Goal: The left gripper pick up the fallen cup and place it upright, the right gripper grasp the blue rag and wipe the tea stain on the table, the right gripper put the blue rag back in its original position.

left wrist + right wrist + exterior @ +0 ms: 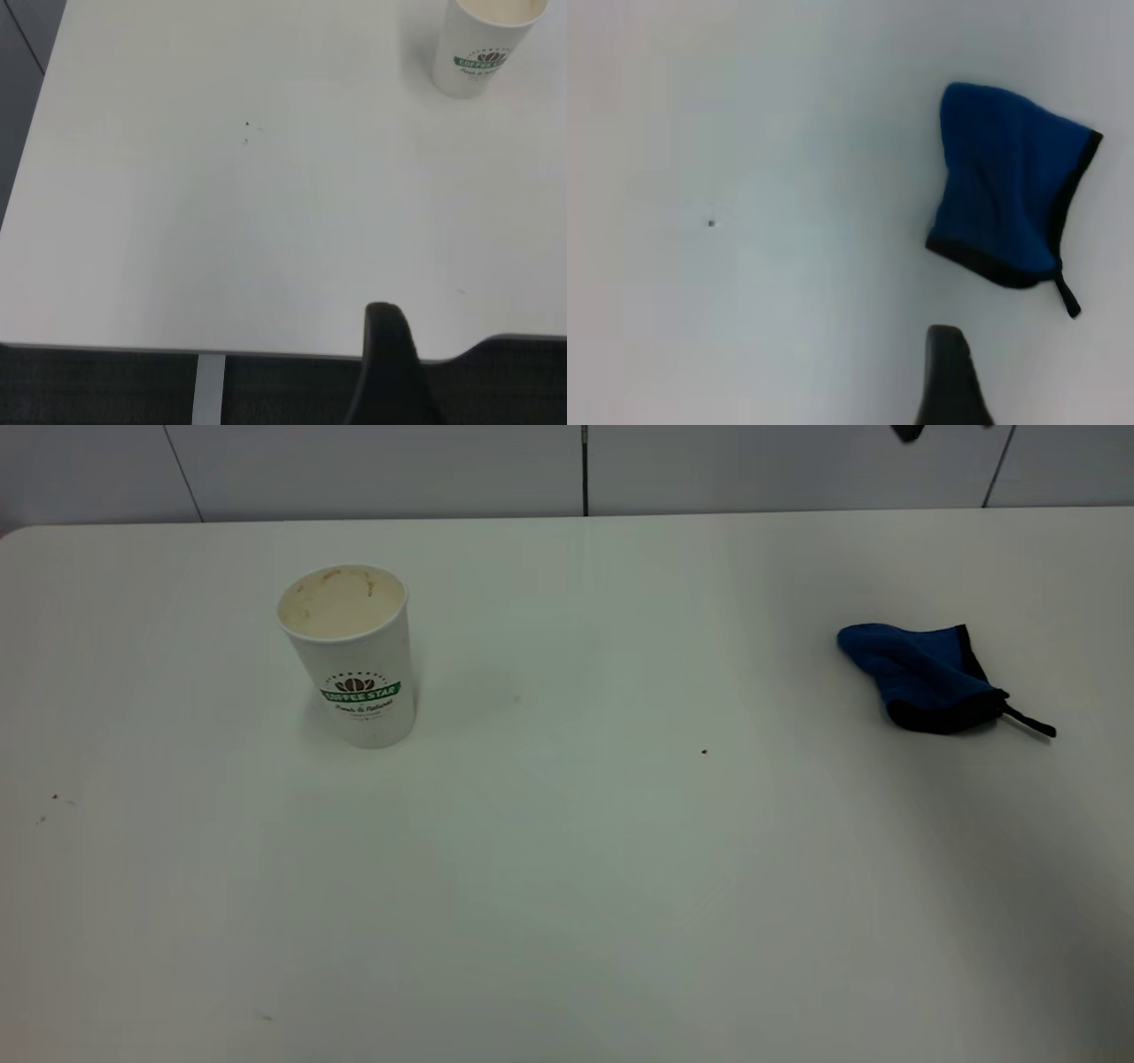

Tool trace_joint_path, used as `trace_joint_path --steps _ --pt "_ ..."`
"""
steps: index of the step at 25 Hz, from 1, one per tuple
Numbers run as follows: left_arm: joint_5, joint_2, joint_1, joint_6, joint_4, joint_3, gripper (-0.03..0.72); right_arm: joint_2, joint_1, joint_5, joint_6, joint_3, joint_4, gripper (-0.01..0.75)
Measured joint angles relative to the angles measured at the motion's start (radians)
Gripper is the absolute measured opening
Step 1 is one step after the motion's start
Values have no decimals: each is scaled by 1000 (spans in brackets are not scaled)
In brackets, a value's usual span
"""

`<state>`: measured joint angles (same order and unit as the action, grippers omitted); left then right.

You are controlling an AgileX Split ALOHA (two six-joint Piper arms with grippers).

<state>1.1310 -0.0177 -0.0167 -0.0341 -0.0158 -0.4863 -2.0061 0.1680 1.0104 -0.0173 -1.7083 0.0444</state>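
Right wrist view: blue rag (1005,181) apart from, seemingly beyond, tool (950,376).

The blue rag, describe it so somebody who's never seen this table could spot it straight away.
On the white table, look toward the right side in the exterior view, far from the upright white paper cup on the left. The blue rag lies there alone, a small folded fluffy cloth. It is the only bright blue thing, edged in black with a thin black strap trailing from one corner.

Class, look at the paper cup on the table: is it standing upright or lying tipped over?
Upright. The cup stands on its base on the table, open mouth facing up, logo reading level.
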Motion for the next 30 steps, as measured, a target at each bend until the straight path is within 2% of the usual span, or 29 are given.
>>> trace_joint_path --steps 4,14,19,21,24,30 --pt "0 0 0 0 0 0 524 245 15 42 0 185 3 533" --pt "0 0 0 0 0 0 524 790 14 60 29 863 19 532" --pt "0 0 0 0 0 0 524 1009 14 40 114 1096 19 532" --pt "0 0 0 0 0 0 524 1077 14 12 130 1173 19 532" --pt "0 0 0 0 0 0 524 1157 14 9 152 1207 15 532" --pt "0 0 0 0 0 0 524 1368 14 109 156 1209 -11 532"
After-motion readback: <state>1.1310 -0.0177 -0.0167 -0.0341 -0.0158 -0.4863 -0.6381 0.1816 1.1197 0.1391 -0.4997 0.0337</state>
